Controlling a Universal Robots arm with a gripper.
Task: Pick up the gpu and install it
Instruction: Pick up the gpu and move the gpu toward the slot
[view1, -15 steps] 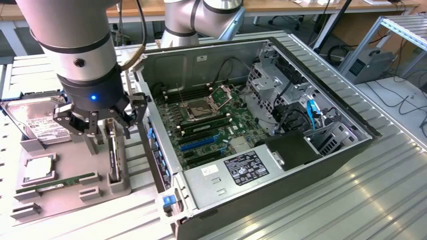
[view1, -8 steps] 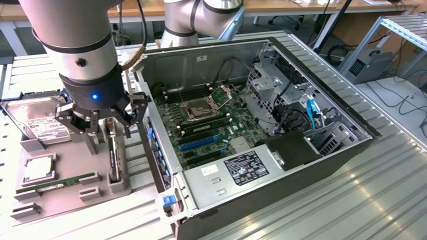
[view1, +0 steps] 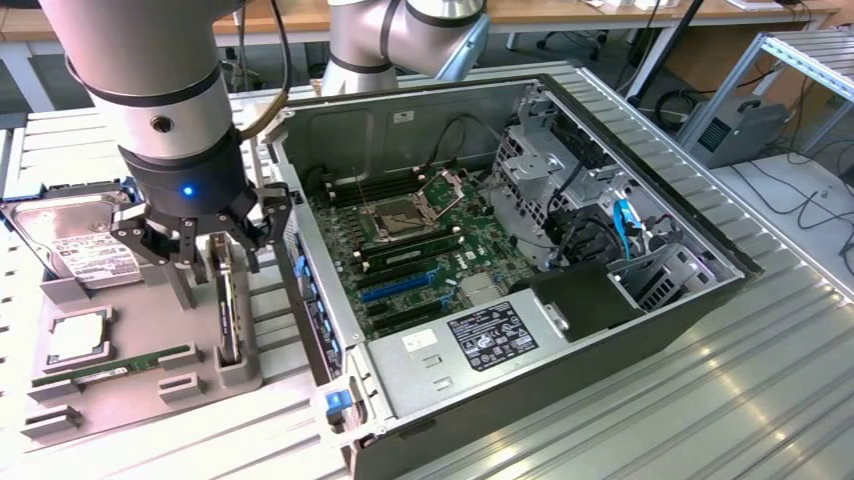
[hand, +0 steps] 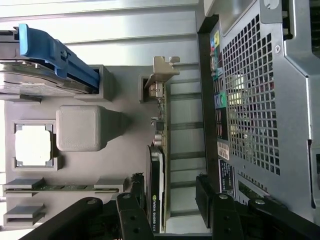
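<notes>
The gpu (view1: 230, 312) stands on edge in a slot of the grey holder tray (view1: 134, 400), a thin green board with a dark cooler and a silver end bracket (hand: 162, 70). My gripper (view1: 220, 262) hangs right over it, open. In the wrist view the gpu (hand: 161, 165) lies between the two black fingers (hand: 134, 200), with a gap on each side and no contact that I can see. The open computer case (view1: 534, 250) with its motherboard (view1: 414, 250) lies beside the tray, on the exterior view's right.
On the tray sit a silver hard drive (view1: 80, 240) with a blue bracket (hand: 55, 50), a square processor (view1: 78, 335) and a narrow green memory stick (view1: 114, 368). The case's perforated rear wall (hand: 260, 100) runs close along the gpu. Ribbed metal table (view1: 641, 400) surrounds everything.
</notes>
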